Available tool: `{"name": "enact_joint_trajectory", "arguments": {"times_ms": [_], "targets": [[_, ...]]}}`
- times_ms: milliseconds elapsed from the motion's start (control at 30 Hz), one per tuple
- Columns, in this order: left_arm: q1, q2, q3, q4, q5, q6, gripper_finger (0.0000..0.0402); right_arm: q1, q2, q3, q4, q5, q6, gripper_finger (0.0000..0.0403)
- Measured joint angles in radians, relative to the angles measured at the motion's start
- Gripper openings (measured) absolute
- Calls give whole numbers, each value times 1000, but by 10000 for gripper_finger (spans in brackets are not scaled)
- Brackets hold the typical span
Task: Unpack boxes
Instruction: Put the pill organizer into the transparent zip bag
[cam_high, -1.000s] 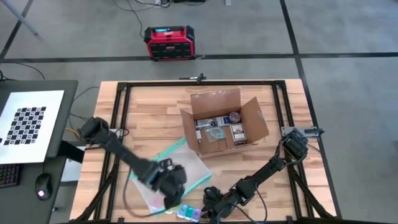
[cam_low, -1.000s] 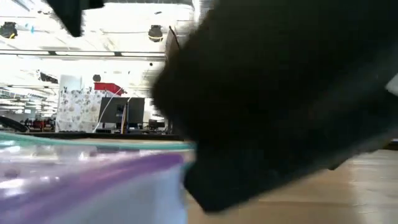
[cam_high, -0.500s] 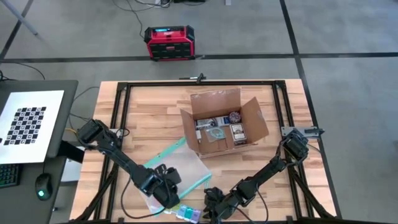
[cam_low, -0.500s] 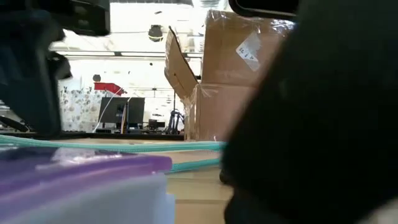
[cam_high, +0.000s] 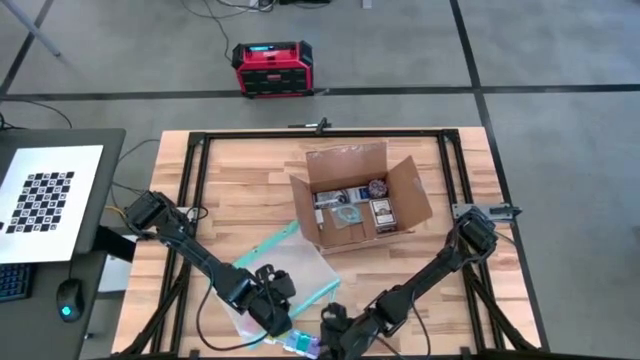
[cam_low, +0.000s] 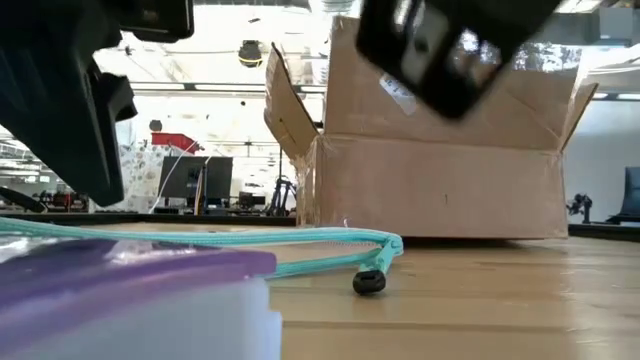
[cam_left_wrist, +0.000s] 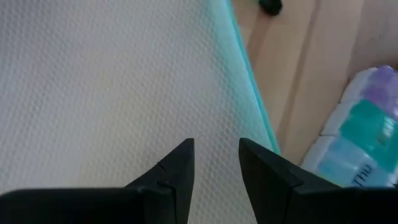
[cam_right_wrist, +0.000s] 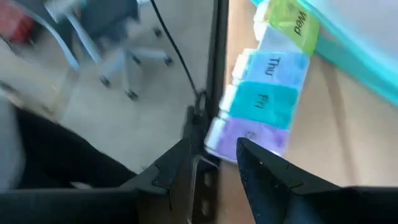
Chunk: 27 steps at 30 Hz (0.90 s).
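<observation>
The brown cardboard box (cam_high: 360, 195) stands open on the table's far right half, its flaps up and small items inside; the low view shows its near wall (cam_low: 440, 170). A clear teal-edged pouch (cam_high: 290, 265) lies flat near the front. A pastel pill organizer (cam_high: 303, 346) lies at the near edge. My left gripper (cam_high: 282, 320) is open and points down close above the pouch's near part (cam_left_wrist: 93, 74). My right gripper (cam_high: 323, 330) is open and empty, raised off the table just right of the organizer (cam_right_wrist: 267, 93).
The pouch's black zip pull (cam_low: 368, 283) lies on the wood between pouch and box. A black frame rail (cam_high: 320, 133) runs round the table. A red and black case (cam_high: 272, 68) sits on the floor beyond the far edge. A checkerboard sheet (cam_high: 45, 200) lies on the left side desk.
My left gripper has gone down and a little toward the near edge, onto the pouch's near part. My right gripper has risen from table height and rolled; it no longer blocks the low view, which now shows the box. Pouch, organizer and box have stayed put.
</observation>
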Motion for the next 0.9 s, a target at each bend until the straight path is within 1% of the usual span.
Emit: {"name": "enact_joint_trajectory", "arguments": {"times_ms": [100,167,333,400,567,667,900], "targets": [[-6,0,6,-2,0,2,109,-12,0,107,-208,5,-109,123],[-12,0,6,-3,0,3,109,-25,0,164,-270,12,-175,123],[-20,0,7,-31,1,-1,109,-49,7,235,-257,-1,-264,123],[-23,0,7,-37,1,-3,109,-58,27,238,-225,-27,-261,123],[-29,0,8,-49,-1,-6,109,-63,105,234,-228,-94,-217,123],[-33,0,8,-63,0,-7,109,-69,139,235,-172,-155,-193,123],[-37,-1,8,-98,4,-3,109,-76,150,259,-177,-164,-213,123]]}}
